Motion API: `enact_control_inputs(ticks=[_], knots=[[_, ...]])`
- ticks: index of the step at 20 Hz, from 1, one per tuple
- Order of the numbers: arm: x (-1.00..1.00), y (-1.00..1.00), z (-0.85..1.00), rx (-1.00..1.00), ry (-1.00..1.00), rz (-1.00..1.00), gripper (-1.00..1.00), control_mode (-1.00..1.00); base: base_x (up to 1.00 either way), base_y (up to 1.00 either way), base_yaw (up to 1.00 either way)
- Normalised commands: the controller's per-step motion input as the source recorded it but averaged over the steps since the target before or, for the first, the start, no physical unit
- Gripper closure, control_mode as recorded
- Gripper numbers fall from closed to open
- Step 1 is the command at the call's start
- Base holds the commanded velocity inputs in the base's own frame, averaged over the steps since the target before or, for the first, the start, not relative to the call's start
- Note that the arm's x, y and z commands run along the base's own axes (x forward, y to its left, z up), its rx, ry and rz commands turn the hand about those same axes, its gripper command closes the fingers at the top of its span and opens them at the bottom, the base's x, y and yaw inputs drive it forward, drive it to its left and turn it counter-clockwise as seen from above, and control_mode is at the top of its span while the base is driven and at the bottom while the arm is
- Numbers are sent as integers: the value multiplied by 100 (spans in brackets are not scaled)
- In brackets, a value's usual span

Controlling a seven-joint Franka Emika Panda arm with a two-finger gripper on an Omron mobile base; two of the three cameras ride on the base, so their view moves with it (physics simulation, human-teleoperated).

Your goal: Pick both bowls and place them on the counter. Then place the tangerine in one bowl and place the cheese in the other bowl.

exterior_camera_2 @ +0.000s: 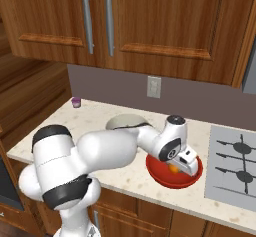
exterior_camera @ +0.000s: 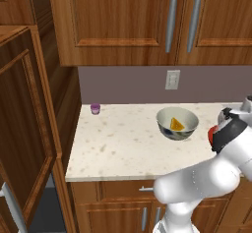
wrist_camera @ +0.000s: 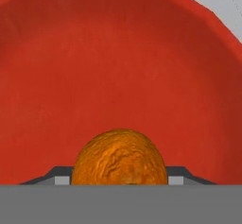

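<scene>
Red bowl: we've got the glossy red bowl (exterior_camera_2: 174, 175) sitting on the counter (exterior_camera_2: 100, 126), right by the stovetop (exterior_camera_2: 235, 166). In the hand view its inside (wrist_camera: 118, 67) is pretty much all we see behind the fruit.

Tangerine: the tangerine (wrist_camera: 119, 158) is down inside the red bowl. From the right base view it's a small orange spot (exterior_camera_2: 173, 169) tucked under the hand.

Gripper: the gripper (exterior_camera_2: 181, 167) is lowered into the red bowl. In the hand view the grey finger parts (wrist_camera: 56, 176) sit on both sides of the tangerine, so the jaws straddle it. We honestly can't tell if they're squeezing it or have let go.

Patterned bowl: the pale bowl with the dark pattern (exterior_camera: 177, 123) stands on the counter too, left of the red one. In the right base view just its rim (exterior_camera_2: 125, 121) pokes out behind the arm.

Cheese: the yellow wedge (exterior_camera: 176, 124) lies inside the patterned bowl.

Other stuff: 1 small purple cup (exterior_camera: 95, 109) at the back left corner of the counter, well apart from both bowls. 1 wall outlet (exterior_camera: 172, 79) above the counter, wooden cabinets (exterior_camera: 147, 20) over that.
</scene>
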Motion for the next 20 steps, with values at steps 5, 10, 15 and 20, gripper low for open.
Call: enact_control_inputs(ticks=[5,10,15,20], knots=[[1,-15,-23,11,0,0,100,-100,0,0,0],[1,1,-1,1,0,0,100,-100,0,0,0],[5,12,-3,0,0,0,100,-100,0,0,0],[5,23,-16,0,0,0,100,-100,0,0,0]])
